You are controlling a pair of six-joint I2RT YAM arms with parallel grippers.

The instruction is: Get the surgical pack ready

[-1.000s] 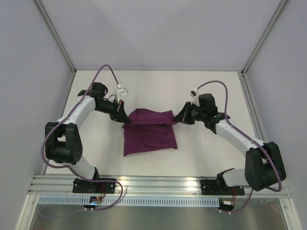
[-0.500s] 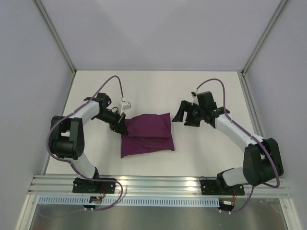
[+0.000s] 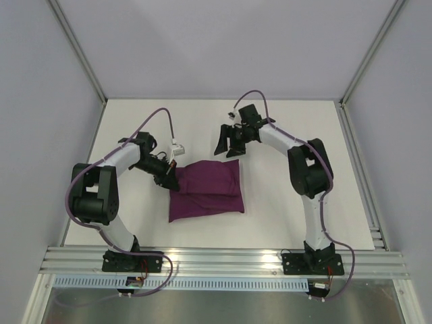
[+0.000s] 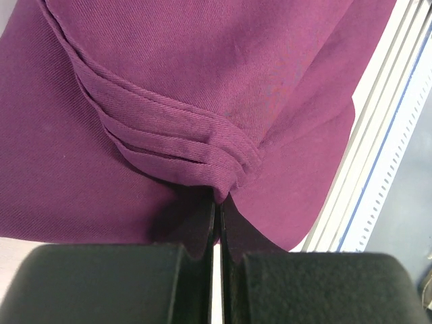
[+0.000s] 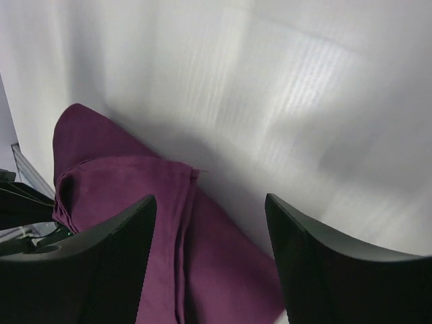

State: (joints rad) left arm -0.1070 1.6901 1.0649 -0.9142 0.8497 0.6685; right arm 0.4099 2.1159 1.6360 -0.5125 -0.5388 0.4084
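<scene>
Fingers of the left gripper are pressed together on a bunched fold at the edge of the surgical pack. Pleated layers of purple cloth gather right at their tips, and the rest of the bundle spreads ahead of them. Fingers of the right gripper stand wide apart and hold nothing. The pack lies below and ahead of these fingers and touches neither.

The bundle rests flat as a folded rectangle on the worktop, which is white, matt and smooth. Beyond the left fingers, past the cloth, a ribbed aluminium rail runs along the worktop's near edge. Pale grey wall panels set in metal frame posts close the cell on three sides.
</scene>
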